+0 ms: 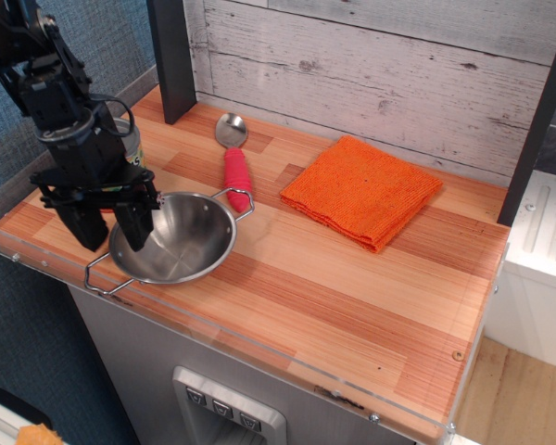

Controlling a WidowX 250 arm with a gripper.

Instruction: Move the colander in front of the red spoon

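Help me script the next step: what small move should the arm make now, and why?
Probably lift straight up and clear. The colander sits on the counter in front of the red spoon, and the gripper has its jaws spread across the rim.

Toy kitchen, wooden counter (352, 287), plank wall (398, 65)

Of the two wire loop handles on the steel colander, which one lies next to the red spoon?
The far-right loop handle of the shiny round steel colander, which sits beside the red-handled metal spoon. The other loop juts toward the counter's front-left edge.
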